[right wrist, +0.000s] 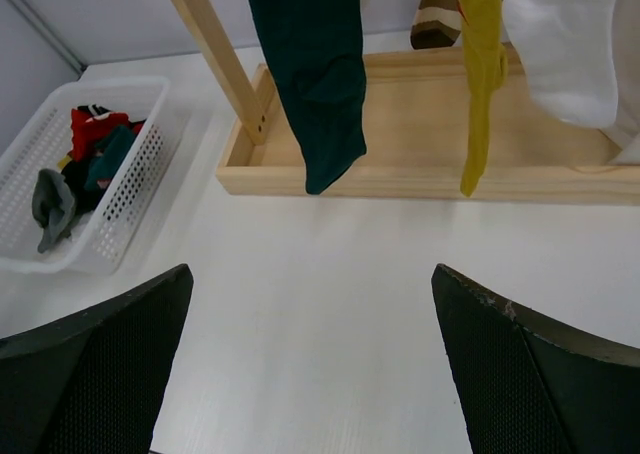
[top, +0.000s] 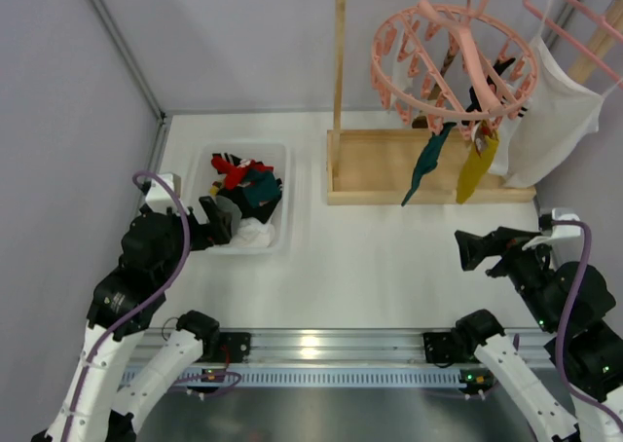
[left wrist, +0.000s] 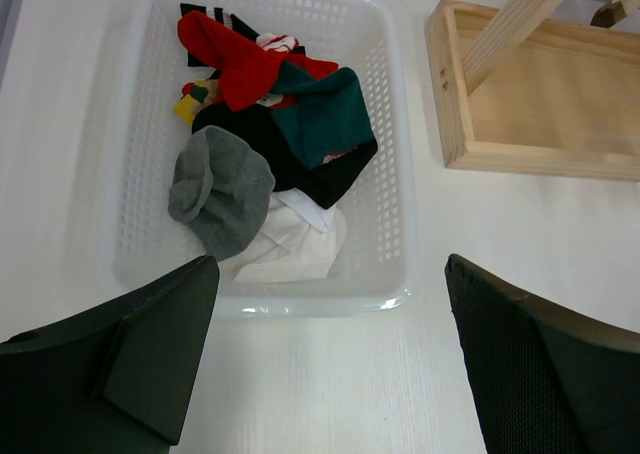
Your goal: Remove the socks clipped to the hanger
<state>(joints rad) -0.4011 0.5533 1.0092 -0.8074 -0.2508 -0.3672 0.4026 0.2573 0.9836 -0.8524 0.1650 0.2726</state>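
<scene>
The round pink hanger [top: 453,62] hangs by its hook from the wooden rail at the top right. A teal sock [top: 425,165] [right wrist: 310,74] and a mustard sock [top: 477,167] [right wrist: 482,64] dangle from its pegs over the rack base. A black sock [top: 490,84] shows inside the ring, and a brown striped sock [right wrist: 435,14] hangs behind. My right gripper [top: 472,249] [right wrist: 312,274] is open and empty above bare table, well short of the socks. My left gripper [top: 216,220] [left wrist: 328,274] is open and empty at the basket's near edge.
A white perforated basket [top: 286,199] [left wrist: 390,124] holds several loose socks in red, teal, black, grey and white. The wooden rack's tray base [top: 380,165] [right wrist: 400,179] and upright post [top: 339,72] stand behind. A large white garment [top: 550,121] hangs on a plain pink hanger [top: 584,33].
</scene>
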